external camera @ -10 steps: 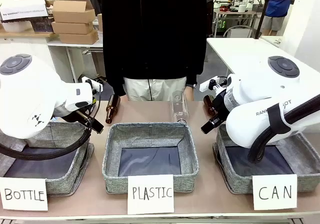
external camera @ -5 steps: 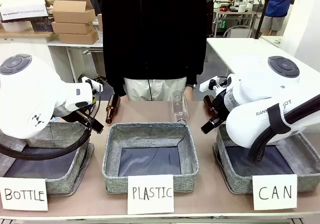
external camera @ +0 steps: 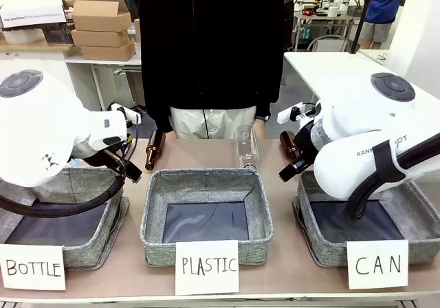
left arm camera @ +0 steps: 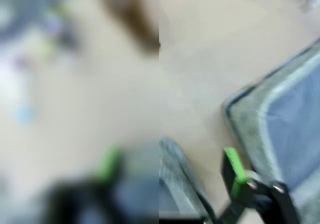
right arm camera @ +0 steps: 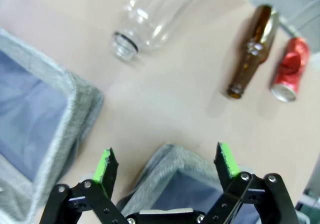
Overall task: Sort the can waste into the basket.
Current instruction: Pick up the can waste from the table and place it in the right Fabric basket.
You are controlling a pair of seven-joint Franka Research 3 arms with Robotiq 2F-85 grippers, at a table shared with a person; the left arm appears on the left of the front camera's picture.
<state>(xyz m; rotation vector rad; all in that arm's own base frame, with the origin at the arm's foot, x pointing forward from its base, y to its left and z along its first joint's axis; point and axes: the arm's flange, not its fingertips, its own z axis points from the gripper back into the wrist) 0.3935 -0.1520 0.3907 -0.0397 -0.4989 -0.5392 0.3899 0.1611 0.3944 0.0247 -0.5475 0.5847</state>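
Straight ahead in the front view: three grey felt baskets in a row on a tan worktop (external camera: 275, 267), carded "BOTTLE" (external camera: 32, 267), "PLASTIC" (external camera: 207, 267) and "CAN" (external camera: 377, 264). Behind the far edge, a person in a black top (external camera: 212, 47).

Right arm hanging over the back rim of the CAN basket (external camera: 323, 243). Right gripper (right arm camera: 167, 160) spread wide and empty, green pads (right arm camera: 226, 159) well apart, poised above that basket's rim in the right wrist view.

Beyond it on the worktop, a dented red can (right arm camera: 289, 69) lying on its side, silver end toward the camera. Just beside it, a brown glass bottle (right arm camera: 252, 49), also lying down. Farther along, a clear plastic bottle (right arm camera: 150, 19) on its side, mouth toward the PLASTIC basket (external camera: 256, 199). Black can just a blur in the left wrist view.

Left arm over the BOTTLE basket (external camera: 103, 234), with another brown bottle (external camera: 154, 149) lying just past it. Left wrist view heavily blurred: left gripper (left arm camera: 172, 166) apparently open with nothing between its green pads (left arm camera: 235, 165), over bare worktop beside a basket corner.
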